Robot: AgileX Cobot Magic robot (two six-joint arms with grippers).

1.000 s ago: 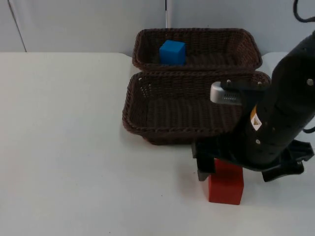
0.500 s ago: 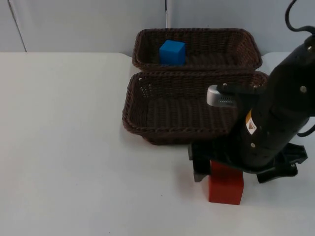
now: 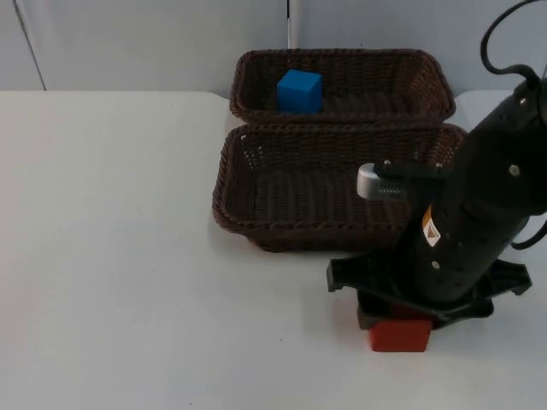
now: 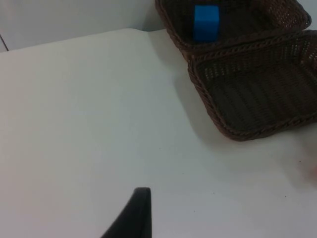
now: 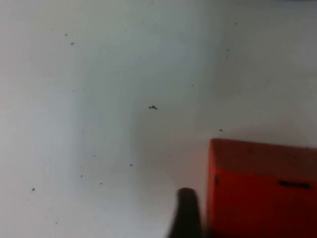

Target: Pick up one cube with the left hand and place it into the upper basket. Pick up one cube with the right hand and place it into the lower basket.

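Upper basket point(image 3: 342, 84) at 12 o'clock on the table point(image 3: 111, 256), holding a blue cube point(image 3: 299, 90) toward its 9 o'clock end. Lower basket point(image 3: 333, 184) touches its near rim; nothing in it. Red cube point(image 3: 399, 335) on the table at 5 o'clock, just off the lower basket's near rim. Right gripper point(image 3: 402, 320) down over the red cube, one fingertip point(image 5: 185, 213) against its side; grip cannot be told. Left gripper point(image 4: 131, 218) waits over the open 9 o'clock half of the table; spread not readable.
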